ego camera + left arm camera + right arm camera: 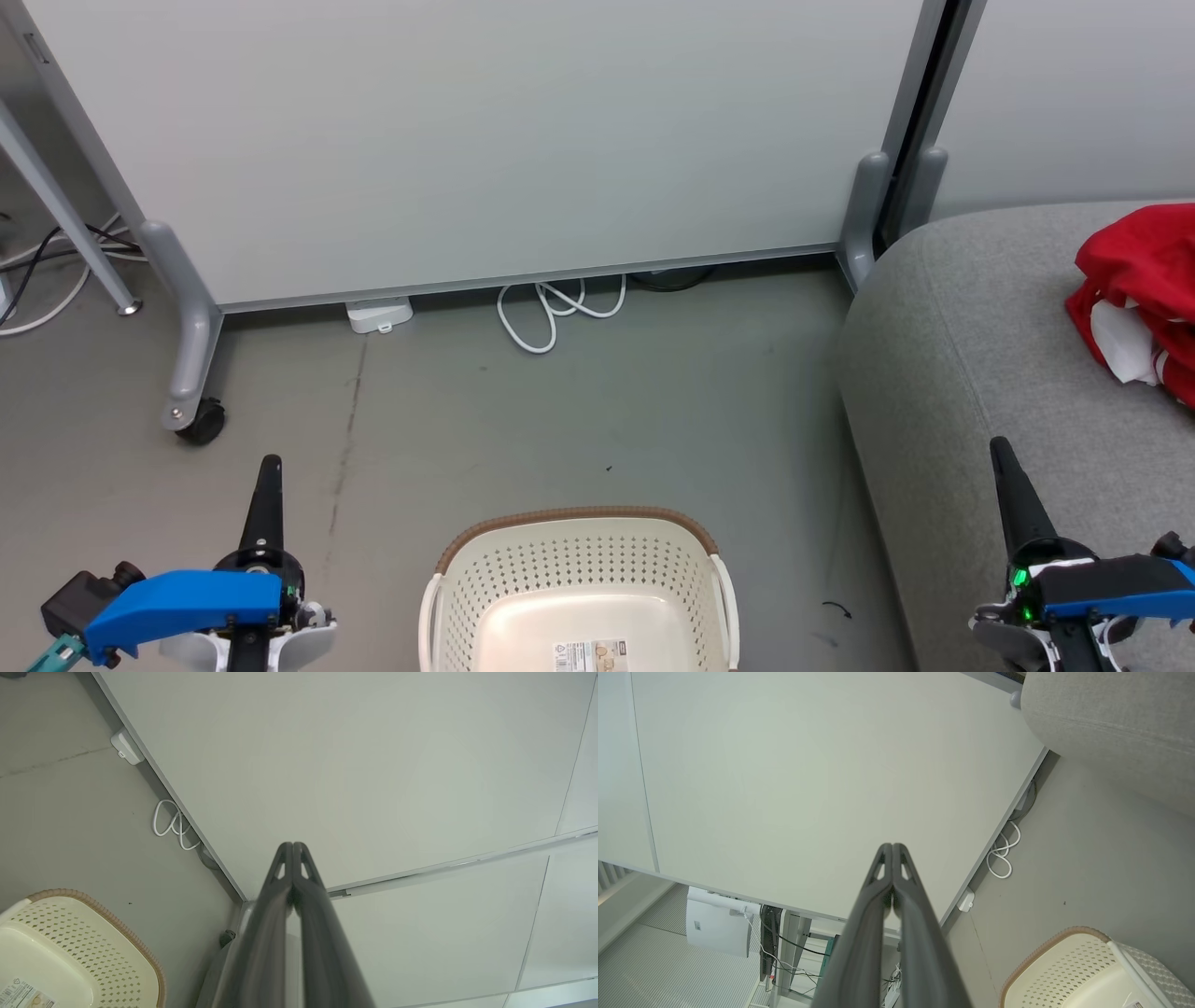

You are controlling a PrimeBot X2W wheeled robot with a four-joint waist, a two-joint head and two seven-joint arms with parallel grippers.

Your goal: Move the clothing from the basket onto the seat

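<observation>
Two clenched: left tool (271,463), right tool (998,445) | clothing (1144,266) heaped on seat (971,373) | basket (579,516) on floor (560,420) between tools

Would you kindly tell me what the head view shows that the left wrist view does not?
Head view, not left wrist: red clothing lying on the grey seat, the right claw, a caster wheel. Left wrist, not head: a close look at the left claw, its tips pressed shut. Both: the basket, the looped white cable, the pale partition, grey floor.
</observation>
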